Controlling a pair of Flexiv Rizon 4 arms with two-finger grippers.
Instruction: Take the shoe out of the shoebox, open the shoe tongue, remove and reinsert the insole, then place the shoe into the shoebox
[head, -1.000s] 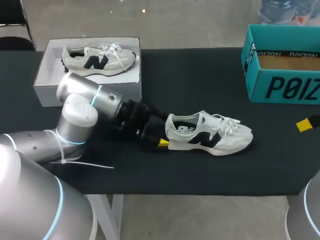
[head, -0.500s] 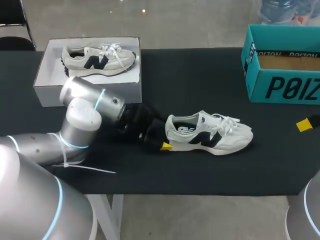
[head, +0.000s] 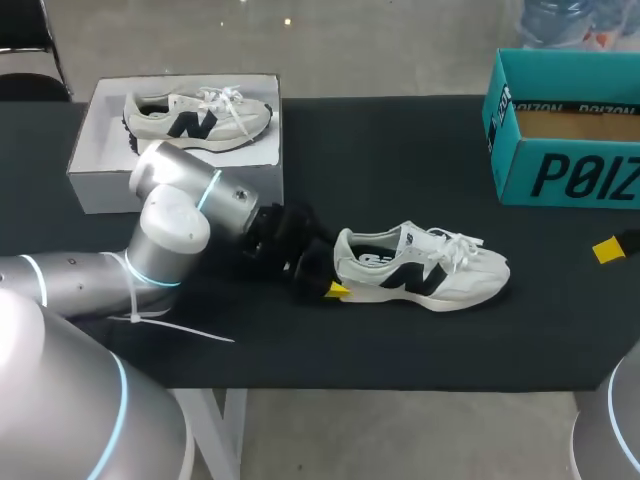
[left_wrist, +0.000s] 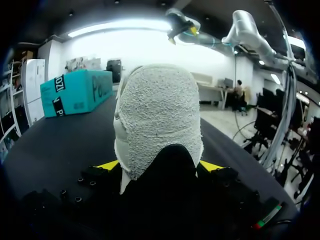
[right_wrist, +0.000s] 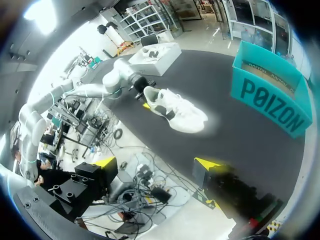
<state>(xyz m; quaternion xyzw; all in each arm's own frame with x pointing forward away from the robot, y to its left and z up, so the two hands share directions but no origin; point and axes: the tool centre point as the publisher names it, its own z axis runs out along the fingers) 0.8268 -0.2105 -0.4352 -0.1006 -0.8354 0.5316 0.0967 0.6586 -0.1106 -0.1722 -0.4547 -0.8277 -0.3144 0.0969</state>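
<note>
In the left wrist view the heel of the shoe (left_wrist: 157, 115) fills the gap of the left gripper (left_wrist: 159, 167), covering all but slivers of its yellow tips and hiding the toe, laces and tongue ahead. From the head camera the right gripper (head: 608, 250) shows only one yellow tip, cut off at the edge, as is the teal box (head: 565, 130) beyond it. Far ahead of that gripper in its own view, the shoe's insole is too small to make out.
</note>
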